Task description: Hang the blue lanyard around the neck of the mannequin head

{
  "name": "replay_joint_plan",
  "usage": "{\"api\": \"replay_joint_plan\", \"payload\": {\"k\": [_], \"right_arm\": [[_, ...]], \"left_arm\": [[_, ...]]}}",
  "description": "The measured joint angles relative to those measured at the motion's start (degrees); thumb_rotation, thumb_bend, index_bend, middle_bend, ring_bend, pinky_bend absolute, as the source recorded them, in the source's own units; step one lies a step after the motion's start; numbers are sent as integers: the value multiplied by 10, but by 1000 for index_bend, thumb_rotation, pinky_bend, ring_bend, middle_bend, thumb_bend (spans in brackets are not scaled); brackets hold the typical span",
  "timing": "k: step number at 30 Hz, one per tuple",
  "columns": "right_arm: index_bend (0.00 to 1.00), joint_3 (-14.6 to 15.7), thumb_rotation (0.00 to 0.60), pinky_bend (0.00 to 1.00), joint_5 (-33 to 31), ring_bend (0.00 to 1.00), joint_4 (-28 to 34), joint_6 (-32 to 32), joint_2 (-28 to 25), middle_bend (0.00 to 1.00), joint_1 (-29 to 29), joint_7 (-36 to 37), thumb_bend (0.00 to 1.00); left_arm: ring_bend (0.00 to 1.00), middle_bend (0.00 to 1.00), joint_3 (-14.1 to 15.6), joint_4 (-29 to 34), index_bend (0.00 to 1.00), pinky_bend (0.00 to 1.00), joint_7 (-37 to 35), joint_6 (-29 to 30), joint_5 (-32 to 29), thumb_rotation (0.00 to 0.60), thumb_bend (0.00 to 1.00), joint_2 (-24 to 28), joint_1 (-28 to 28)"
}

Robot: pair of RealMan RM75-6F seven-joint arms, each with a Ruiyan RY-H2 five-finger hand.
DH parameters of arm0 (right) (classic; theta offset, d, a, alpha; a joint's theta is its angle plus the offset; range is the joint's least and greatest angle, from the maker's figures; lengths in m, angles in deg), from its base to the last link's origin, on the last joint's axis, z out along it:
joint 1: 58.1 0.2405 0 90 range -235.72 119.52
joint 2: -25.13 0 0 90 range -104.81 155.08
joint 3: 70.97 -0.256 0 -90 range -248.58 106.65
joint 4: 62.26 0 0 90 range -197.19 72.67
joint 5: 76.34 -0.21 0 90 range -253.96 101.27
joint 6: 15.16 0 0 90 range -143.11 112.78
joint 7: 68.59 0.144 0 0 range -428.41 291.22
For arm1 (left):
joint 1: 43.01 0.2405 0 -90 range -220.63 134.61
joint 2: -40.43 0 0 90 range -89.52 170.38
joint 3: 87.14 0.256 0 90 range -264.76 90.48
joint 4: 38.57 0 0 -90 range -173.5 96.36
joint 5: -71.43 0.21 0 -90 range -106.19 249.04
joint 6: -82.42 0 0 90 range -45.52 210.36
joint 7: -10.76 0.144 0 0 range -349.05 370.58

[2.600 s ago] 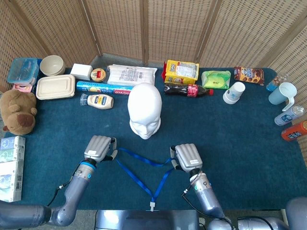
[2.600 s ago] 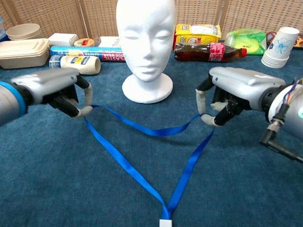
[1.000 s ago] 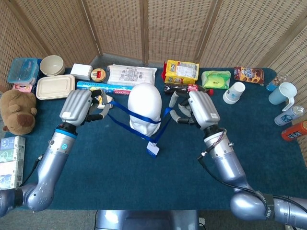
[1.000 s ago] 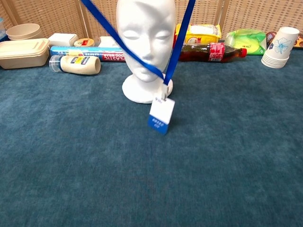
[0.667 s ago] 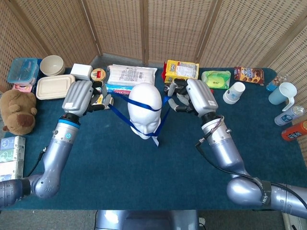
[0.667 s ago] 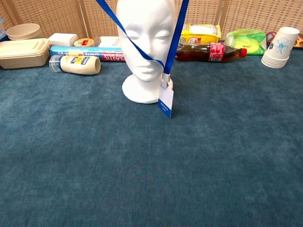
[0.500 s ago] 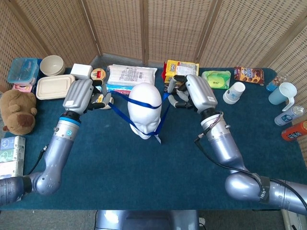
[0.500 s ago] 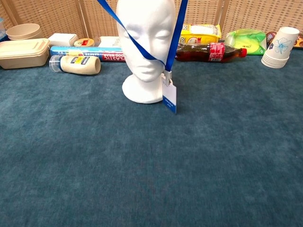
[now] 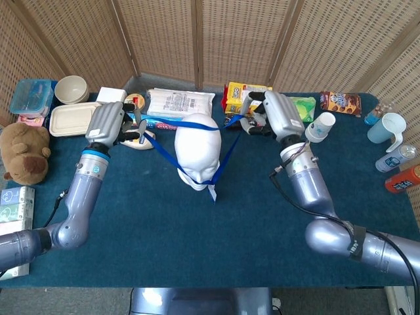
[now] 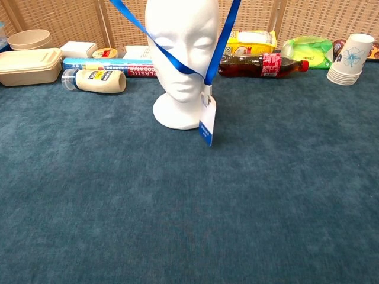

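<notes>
The white mannequin head (image 9: 199, 156) stands upright mid-table, also in the chest view (image 10: 182, 59). The blue lanyard (image 9: 200, 128) is stretched in the air between both hands. One span crosses the top of the head; the other two run down to a V in front of the chin. Its white-and-blue badge (image 10: 206, 121) hangs before the base. My left hand (image 9: 108, 125) pinches the strap left of the head. On the other side my right hand (image 9: 274, 113) pinches it. In the chest view only the straps (image 10: 223, 38) show, running up out of frame.
Behind the head lie a cola bottle (image 10: 260, 63), a yellow packet (image 9: 246, 98), a mayonnaise bottle (image 10: 95, 80) and a foil box. A lidded lunch box (image 9: 75, 118) and a teddy bear (image 9: 25, 152) sit far left. Paper cups (image 10: 349, 59) and drinks stand far right.
Both hands have lifted the lanyard from the table and carried it back over the head. The upper span has risen from the table to the crown, and the badge swings at the base.
</notes>
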Motion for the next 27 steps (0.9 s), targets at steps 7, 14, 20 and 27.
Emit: {"api": "replay_joint_plan", "payload": {"k": [7, 14, 20, 27], "right_arm": [[629, 14, 600, 1000, -29, 1000, -44, -11, 8, 1000, 22, -10, 469], [633, 28, 600, 1000, -55, 1000, -90, -23, 21, 1000, 47, -27, 469], [633, 42, 600, 1000, -71, 1000, -122, -38, 32, 1000, 64, -43, 468], [634, 58, 600, 1000, -90, 1000, -167, -54, 54, 1000, 93, -68, 465]], "left_arm": [[1000, 1000, 3, -49, 639, 1000, 3, -15, -18, 527, 437, -26, -24], [1000, 1000, 2, -84, 639, 1000, 15, -27, -44, 529, 437, -53, -50], [1000, 1000, 5, -102, 639, 1000, 22, -25, -50, 534, 439, -71, -63], [1000, 1000, 5, -122, 639, 1000, 35, -22, -64, 533, 438, -90, -76]]}}
